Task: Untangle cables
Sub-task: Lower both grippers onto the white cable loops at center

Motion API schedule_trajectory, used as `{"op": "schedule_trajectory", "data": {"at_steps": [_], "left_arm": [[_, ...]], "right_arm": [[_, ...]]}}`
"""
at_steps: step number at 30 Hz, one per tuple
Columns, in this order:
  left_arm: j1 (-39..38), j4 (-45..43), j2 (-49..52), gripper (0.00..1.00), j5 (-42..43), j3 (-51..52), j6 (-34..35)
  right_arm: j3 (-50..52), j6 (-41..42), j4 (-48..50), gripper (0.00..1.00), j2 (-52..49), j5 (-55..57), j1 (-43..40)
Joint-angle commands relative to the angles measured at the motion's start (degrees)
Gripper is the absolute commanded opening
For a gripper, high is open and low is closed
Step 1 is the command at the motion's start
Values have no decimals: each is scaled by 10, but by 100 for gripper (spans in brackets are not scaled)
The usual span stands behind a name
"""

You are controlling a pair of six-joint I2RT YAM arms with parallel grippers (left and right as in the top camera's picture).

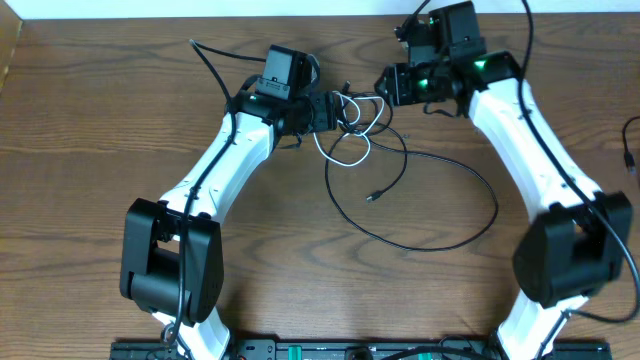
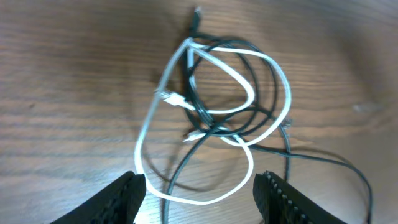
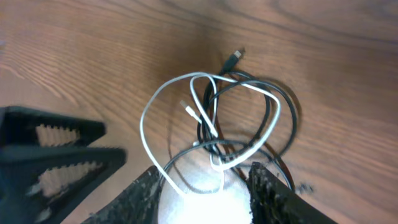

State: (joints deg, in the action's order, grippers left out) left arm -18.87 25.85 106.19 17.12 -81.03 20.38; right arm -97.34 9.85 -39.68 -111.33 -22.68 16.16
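Note:
The white cable (image 1: 347,157) and the black cable (image 1: 482,190) lie knotted together on the wooden table (image 1: 100,130) at the far middle. The black one sweeps out in a wide loop to the right, and one small plug (image 1: 372,197) rests inside that loop. My left gripper (image 1: 335,110) is open at the tangle's left side. In the left wrist view a white cable loop (image 2: 205,200) lies between its fingers (image 2: 124,199). My right gripper (image 1: 384,88) is open at the tangle's right. In the right wrist view both cords (image 3: 211,158) pass between its fingers (image 3: 273,199).
The left gripper's toothed fingers (image 3: 56,158) show at the left of the right wrist view, close to the tangle. A black plug end (image 3: 236,57) points away beyond the knot. Another black cord (image 1: 629,150) sits at the right table edge.

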Motion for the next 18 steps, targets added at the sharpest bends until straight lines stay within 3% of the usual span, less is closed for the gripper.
{"op": "schedule_trajectory", "data": {"at_steps": [1,7,10,12,14,15,17,18], "left_arm": [[22,17,6,61,-43,-2,43],[45,27,6,61,-43,-2,59],[51,31,6,61,-43,-2,59],[55,36,6,61,-43,-2,59],[59,41,6,61,-40,-2,59],[61,42,6,61,-32,-2,58],[64,41,5,61,-16,-2,58],[66,41,5,61,-11,-2,58]], "right_arm": [[-1,-10,39,46,-57,-42,19],[-1,-36,88,45,-128,-54,50],[-1,-37,105,38,-156,-31,59],[-1,-36,122,25,-165,-28,60],[-1,-25,131,4,-166,-28,60],[-2,-13,134,1,-162,-30,60],[-4,-4,136,2,-150,-29,56],[-4,-5,136,8,-144,-26,52]]}}
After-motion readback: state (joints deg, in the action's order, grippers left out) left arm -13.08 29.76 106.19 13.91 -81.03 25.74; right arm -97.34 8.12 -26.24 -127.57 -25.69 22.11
